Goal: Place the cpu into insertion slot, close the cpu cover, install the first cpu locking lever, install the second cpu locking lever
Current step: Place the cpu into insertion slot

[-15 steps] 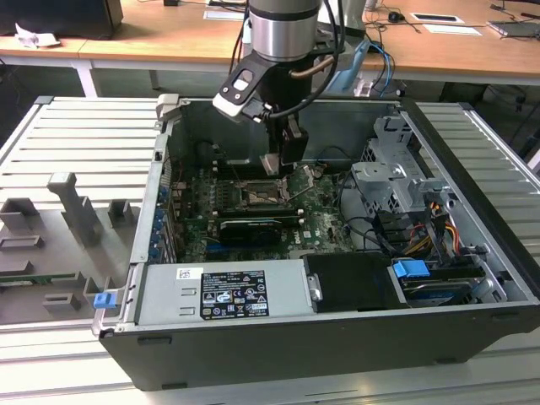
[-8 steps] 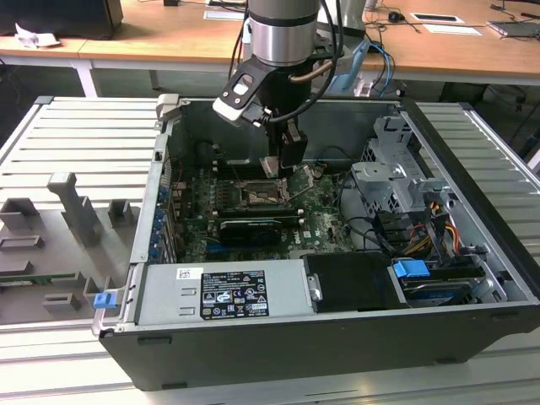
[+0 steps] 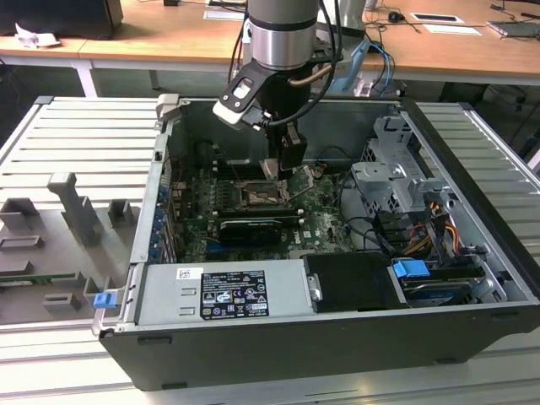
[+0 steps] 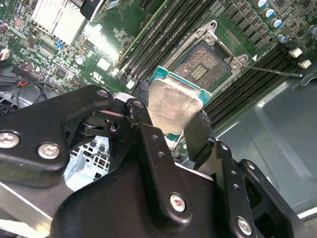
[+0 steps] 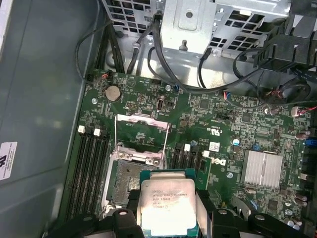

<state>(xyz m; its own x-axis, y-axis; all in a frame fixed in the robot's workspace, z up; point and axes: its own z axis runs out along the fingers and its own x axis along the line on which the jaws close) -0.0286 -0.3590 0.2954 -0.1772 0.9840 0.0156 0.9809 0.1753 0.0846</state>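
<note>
Your gripper (image 3: 285, 160) hangs mid-frame in the exterior view, down inside the open case (image 3: 278, 346), and it's clenched on the cpu (image 4: 173, 104). In both wrist views the fingers (image 4: 198, 136) pinch two opposite edges, silvery top facing the cameras. The insertion slot (image 3: 257, 197) lies just below the gripper, toward the exterior view's left, dark and unfilled. The cpu cover (image 5: 142, 120) stands swung open to the right of it. In the first wrist view the chip overlaps one edge of the slot, so I'd judge it above and off-centre, not yet squared over.
</note>
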